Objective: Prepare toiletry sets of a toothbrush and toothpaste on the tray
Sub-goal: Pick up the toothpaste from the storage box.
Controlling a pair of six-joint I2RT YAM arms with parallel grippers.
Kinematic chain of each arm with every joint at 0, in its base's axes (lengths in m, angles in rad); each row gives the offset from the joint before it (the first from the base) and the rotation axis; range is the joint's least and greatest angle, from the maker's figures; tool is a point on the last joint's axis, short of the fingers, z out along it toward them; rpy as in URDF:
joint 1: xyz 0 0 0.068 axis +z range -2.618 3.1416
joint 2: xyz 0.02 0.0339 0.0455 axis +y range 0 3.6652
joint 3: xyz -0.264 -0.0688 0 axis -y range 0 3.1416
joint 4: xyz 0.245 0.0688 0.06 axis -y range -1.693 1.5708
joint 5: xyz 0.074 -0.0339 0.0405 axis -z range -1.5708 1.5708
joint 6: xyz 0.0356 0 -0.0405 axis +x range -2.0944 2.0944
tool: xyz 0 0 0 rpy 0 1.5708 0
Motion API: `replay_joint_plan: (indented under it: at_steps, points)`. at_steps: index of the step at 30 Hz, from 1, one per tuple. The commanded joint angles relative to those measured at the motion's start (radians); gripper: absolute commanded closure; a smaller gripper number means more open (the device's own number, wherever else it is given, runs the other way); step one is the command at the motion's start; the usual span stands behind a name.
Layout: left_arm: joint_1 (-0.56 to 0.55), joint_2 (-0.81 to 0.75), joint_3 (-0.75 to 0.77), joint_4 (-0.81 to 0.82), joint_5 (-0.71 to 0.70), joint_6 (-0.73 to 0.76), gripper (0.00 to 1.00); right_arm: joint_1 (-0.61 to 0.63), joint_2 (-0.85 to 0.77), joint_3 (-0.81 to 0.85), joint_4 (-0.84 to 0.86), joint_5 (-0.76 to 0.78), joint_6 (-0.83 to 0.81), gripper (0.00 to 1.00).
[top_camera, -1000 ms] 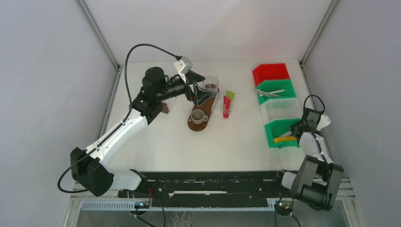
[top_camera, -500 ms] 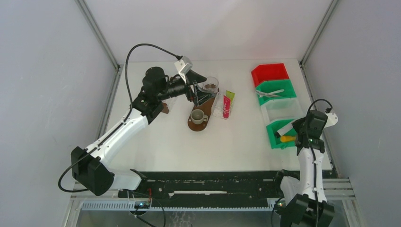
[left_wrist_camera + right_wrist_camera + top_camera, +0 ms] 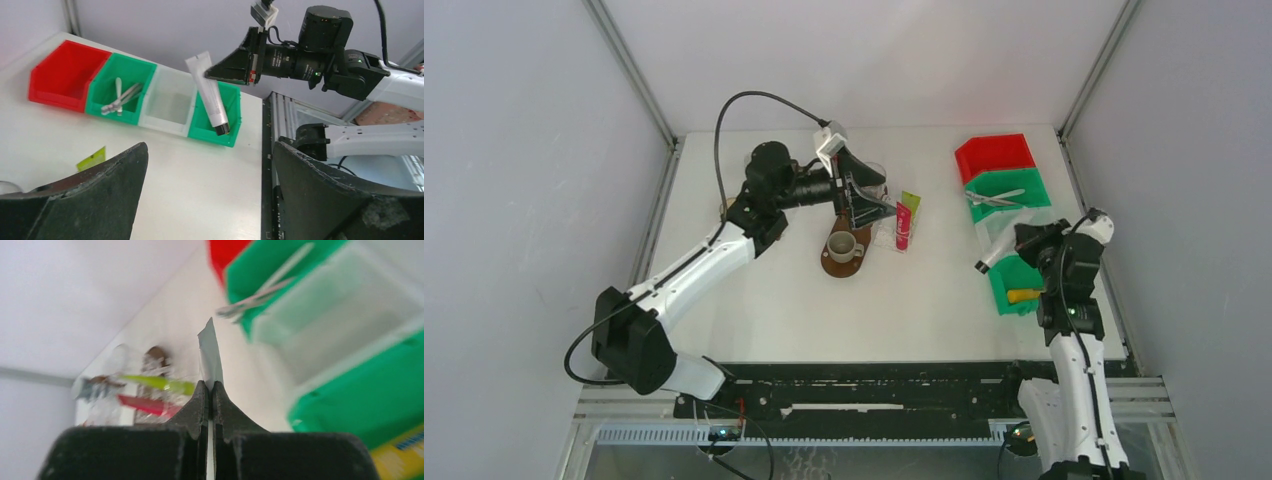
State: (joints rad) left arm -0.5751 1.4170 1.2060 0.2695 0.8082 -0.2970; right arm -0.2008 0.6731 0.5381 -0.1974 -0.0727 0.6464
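Note:
The pink-red toothpaste and the lime green toothpaste stand side by side right of the brown tray; both show blurred in the right wrist view. Pale toothbrushes lie in the far green bin, also seen in the left wrist view. My right gripper is shut on the flat end of a white tube with a black cap and holds it above the bins. My left gripper is open and empty above the tray's far end, jaws wide apart.
A white cup stands on the tray, and a glass cup is partly hidden behind my left gripper. A row of bins, red, green, clear and green, stands at the right. A yellow item lies in the near green bin.
My right gripper has lifted the white tube out of the near green bin and moved it up and to the left. My left gripper has shifted right, over the glass.

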Motion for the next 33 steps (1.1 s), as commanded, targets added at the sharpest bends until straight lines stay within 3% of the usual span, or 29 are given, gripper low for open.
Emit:
replay_joint_plan:
  at_steps: [1,5,12,22,33]
  points:
    - [-0.027,0.022,0.041,0.068,0.046,-0.064,0.02,0.115,-0.018,0.02,0.234,-0.107,0.046,1.0]
    - [-0.031,0.006,-0.015,0.096,0.012,-0.106,0.03,0.2,0.009,0.019,0.374,-0.21,0.064,1.0]
    - [-0.063,-0.063,-0.269,0.248,-0.08,-0.214,0.04,0.383,0.082,-0.001,0.589,-0.414,0.058,1.0]
    - [-0.099,-0.183,-0.689,0.755,-0.134,-0.419,0.05,0.625,0.121,-0.041,0.739,-0.555,-0.046,1.0]
    - [-0.186,-0.174,-0.694,0.812,-0.179,-0.423,0.09,0.724,0.185,-0.067,0.865,-0.578,-0.022,1.0]
